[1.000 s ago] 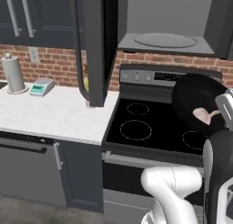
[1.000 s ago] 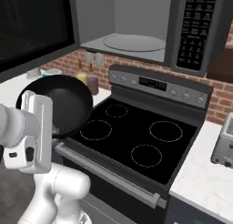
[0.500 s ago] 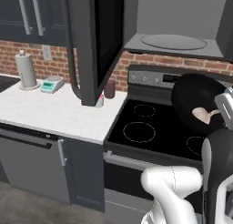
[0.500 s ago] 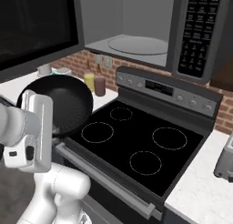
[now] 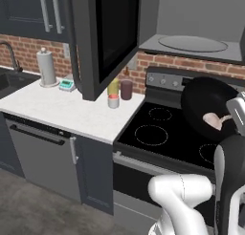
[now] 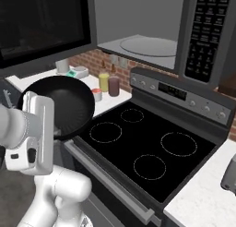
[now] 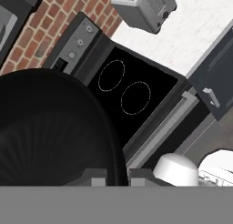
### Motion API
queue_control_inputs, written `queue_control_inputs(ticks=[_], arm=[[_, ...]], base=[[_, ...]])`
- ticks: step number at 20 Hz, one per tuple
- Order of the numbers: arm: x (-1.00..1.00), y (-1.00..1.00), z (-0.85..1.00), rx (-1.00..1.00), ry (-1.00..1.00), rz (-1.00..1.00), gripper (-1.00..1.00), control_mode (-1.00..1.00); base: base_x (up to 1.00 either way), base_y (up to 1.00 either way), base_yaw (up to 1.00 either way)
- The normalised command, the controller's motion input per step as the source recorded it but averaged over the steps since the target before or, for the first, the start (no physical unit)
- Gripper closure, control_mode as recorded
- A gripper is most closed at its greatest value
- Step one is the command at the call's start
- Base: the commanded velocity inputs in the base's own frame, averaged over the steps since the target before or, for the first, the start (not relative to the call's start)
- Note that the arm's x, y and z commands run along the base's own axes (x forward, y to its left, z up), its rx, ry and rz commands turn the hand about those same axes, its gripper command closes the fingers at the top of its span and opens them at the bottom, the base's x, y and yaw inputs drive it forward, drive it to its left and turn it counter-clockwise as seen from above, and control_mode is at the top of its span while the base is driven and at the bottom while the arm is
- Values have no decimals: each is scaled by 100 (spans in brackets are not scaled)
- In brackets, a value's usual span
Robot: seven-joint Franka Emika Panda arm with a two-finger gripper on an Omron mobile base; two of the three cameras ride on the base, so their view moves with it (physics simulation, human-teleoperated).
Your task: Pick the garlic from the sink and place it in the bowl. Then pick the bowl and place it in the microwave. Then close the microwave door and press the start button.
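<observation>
The glossy black bowl (image 5: pixel 203 98) hangs in the air over the stove, tipped toward the camera, with the whitish-pink garlic (image 5: pixel 212 120) lying inside it. My gripper (image 7: pixel 117 176) is shut on the bowl's rim (image 7: pixel 116 145); in the right base view the hand (image 6: pixel 39 129) holds the bowl (image 6: pixel 62 104) from its left side. The microwave (image 6: pixel 147 46) stands open above the stove, showing its grey interior and glass turntable (image 5: pixel 192 43). Its door (image 5: pixel 103 38) swings out to the left. The black sink (image 5: pixel 7 81) lies at the far left, under the faucet (image 5: pixel 9 55).
A black stove (image 6: pixel 143 143) with burner rings lies below the bowl. On the white counter (image 5: pixel 67 110) stand a paper towel roll (image 5: pixel 46 67), a small scale (image 5: pixel 67 84) and spice jars (image 5: pixel 119 90). A toaster (image 7: pixel 143 7) sits right of the stove. The microwave's control panel (image 6: pixel 209 32) is on its right.
The base has driven, so the whole scene has shifted right and the sink has come into the left view. The bowl with the garlic stays in my gripper at the same height.
</observation>
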Motion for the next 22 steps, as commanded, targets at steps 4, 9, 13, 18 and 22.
queue_control_inputs(ticks=[4, 9, 13, 18, 22], arm=[[0, 0, 0, 0, 0, 0, 100, 100], [0, 0, 14, -1, 0, 0, 100, -100], [0, -9, 40, 0, 1, 0, 100, -100], [16, -12, 57, 0, -1, 0, 100, -100], [48, -5, 68, -1, -1, 0, 100, -100]], base=[[36, -18, 14], [14, -4, 5], [0, 0, 0], [0, 0, 0], [0, 0, 0]])
